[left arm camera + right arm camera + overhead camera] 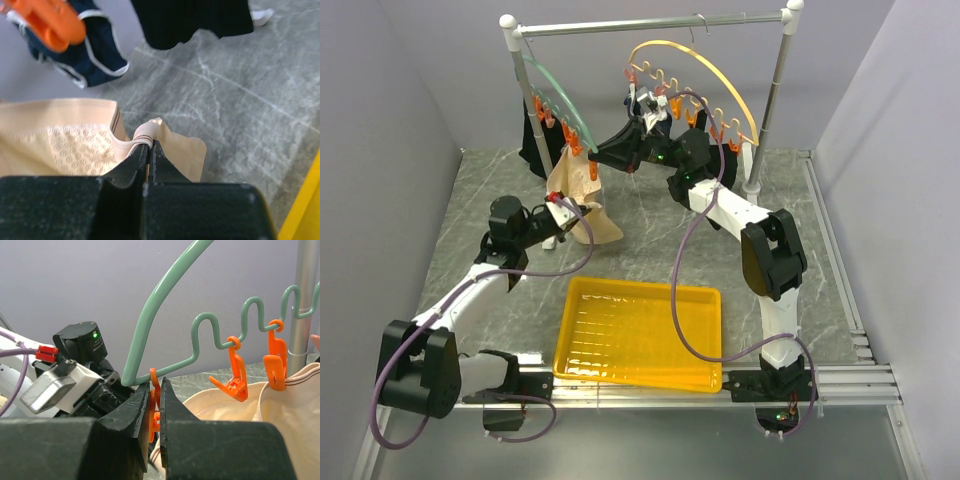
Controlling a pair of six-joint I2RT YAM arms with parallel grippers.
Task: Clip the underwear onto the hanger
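Observation:
The green hanger (558,92) hangs from the rail at the left, with orange clips (569,136) along its lower edge. The beige underwear (576,193) hangs below it. In the right wrist view one clip (274,371) grips the underwear's (295,415) edge, and another clip (235,376) hangs free. My right gripper (157,386) is shut on the end clip (154,407) of the hanger (160,295); it also shows in the top view (599,156). My left gripper (150,145) is shut on the underwear's (65,145) waistband, just below the hanger (564,206).
A yellow arc hanger (712,76) with orange clips and dark garments hangs to the right on the rail. A navy white-trimmed brief (95,55) and a black garment (195,20) hang behind. A yellow tray (640,335) lies in front. Rack poles (771,100) stand at both ends.

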